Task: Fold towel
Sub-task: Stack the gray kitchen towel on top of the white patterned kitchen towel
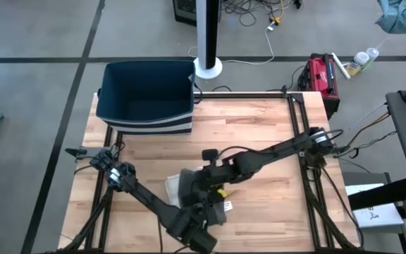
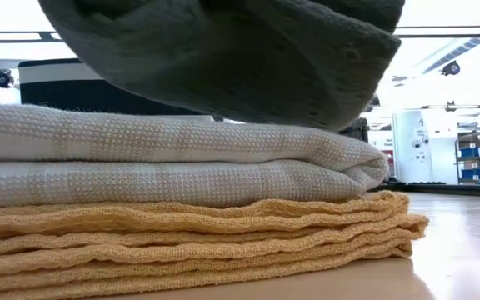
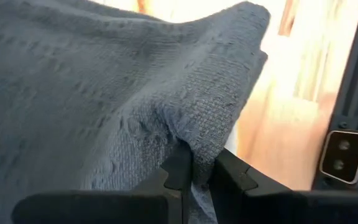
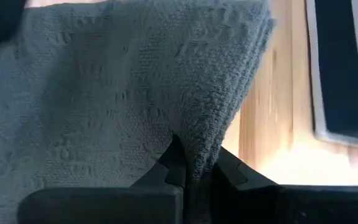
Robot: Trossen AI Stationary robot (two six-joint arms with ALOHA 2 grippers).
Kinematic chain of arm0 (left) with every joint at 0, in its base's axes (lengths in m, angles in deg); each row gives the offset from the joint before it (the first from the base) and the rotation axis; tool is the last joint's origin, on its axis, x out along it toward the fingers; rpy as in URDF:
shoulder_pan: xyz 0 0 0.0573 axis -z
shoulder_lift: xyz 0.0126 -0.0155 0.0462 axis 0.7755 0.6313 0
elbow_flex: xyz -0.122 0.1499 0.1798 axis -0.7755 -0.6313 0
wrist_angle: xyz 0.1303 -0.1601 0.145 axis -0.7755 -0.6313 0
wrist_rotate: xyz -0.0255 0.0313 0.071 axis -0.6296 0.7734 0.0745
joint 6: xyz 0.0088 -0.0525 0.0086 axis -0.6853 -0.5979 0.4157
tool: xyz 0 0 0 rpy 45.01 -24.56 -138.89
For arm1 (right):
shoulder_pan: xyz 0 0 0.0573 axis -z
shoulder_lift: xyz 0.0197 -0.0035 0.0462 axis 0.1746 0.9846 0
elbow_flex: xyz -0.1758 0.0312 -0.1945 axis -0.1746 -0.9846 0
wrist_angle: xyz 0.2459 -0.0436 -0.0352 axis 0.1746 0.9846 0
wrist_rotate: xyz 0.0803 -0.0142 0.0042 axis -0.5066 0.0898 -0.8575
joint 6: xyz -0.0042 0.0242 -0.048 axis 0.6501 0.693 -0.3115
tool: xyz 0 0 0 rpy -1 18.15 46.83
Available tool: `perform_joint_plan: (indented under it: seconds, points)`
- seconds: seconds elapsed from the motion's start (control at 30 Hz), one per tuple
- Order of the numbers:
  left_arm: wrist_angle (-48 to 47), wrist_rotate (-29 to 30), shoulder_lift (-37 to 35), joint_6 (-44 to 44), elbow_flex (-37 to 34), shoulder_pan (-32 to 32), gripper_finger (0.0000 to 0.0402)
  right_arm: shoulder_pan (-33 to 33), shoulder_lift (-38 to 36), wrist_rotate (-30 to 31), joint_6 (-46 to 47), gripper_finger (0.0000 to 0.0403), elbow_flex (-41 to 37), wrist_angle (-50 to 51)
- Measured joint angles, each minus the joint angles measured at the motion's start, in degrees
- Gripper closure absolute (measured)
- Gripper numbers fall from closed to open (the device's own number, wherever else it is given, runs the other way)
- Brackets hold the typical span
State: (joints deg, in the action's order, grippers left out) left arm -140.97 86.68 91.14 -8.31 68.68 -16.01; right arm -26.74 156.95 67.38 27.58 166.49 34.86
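The grey towel [image 4: 123, 93] is woven of matt, nubbly cloth. Waffle-textured cloth is seen on the cream towel [image 2: 165, 158] and ribbed cloth on the yellow towel [image 2: 182, 242]. The worktop [image 1: 259, 127] is made of smooth, faintly glossy wood.

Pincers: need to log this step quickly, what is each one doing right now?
Left pincer: closed on the grey towel, pinching a fold of it.
Right pincer: closed on the same grey towel, pinching a fold too.
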Motion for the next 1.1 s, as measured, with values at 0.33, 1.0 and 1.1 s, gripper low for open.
perform_joint_plan:
  seconds: [0.33, 1.0, 1.1]
  points:
    - [-3.12, 0.02, -0.03, -5.44, 0.09, 2.41, 0.0365, 0.06, 9.28, -2.87, -7.03, 0.0384, 11.84, 3.85]
    - [-3.46, 0.31, -0.37, -6.6, -3.5, 3.96, 0.0365, 0.2, 16.08, -2.9, -15.23, 0.0384, 20.22, 6.93]
    - [-2.84, 0.24, -0.37, -6.76, -5.58, 3.96, 0.0365, 0.48, 17.41, -3.07, -16.68, 0.0384, 20.18, 6.6]
